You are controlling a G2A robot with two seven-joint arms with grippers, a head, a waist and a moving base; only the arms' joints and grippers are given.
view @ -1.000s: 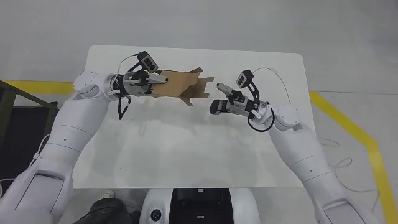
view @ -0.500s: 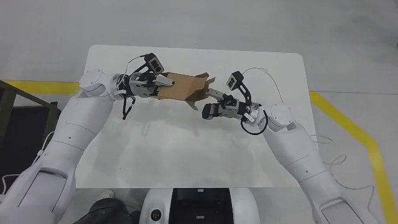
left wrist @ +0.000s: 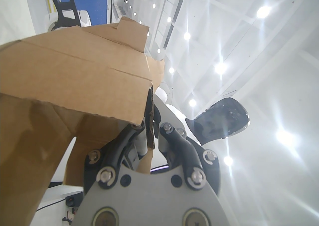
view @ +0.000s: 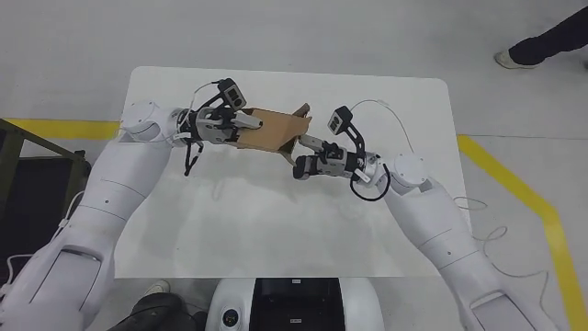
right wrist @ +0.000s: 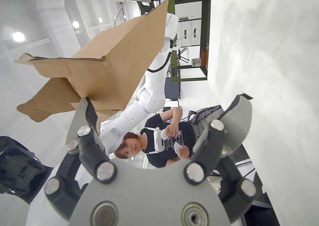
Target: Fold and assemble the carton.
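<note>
We are holding the carton (view: 271,127) with our left gripper (view: 241,125), which is clamping firmly on a cardboard edge at the carton's left end. In the left wrist view the two fingers (left wrist: 156,122) of this gripper are pressing together with the edge of one panel between them. The brown carton (left wrist: 74,75) is stretching away from the gripper, and its fold lines are showing across the broad panel. The carton is hanging in the air over the far middle part of the white bench (view: 276,239). It is not lying flat, and we are seeing it only partly opened, with several loose flaps standing out at its right end.

Our right gripper (view: 303,158) is hovering just beside that right end, with its jaws spread wide and nothing between them. In the right wrist view one of its fingers (right wrist: 86,114) is overlapping a flap of the carton (right wrist: 112,62), but we cannot tell whether it is touching the cardboard or only standing in front of it. The other finger is pointing toward the bench surface, well apart from the carton.

A thin white cable (view: 411,115) is looping from the right wrist over the far right part of the bench.
</note>
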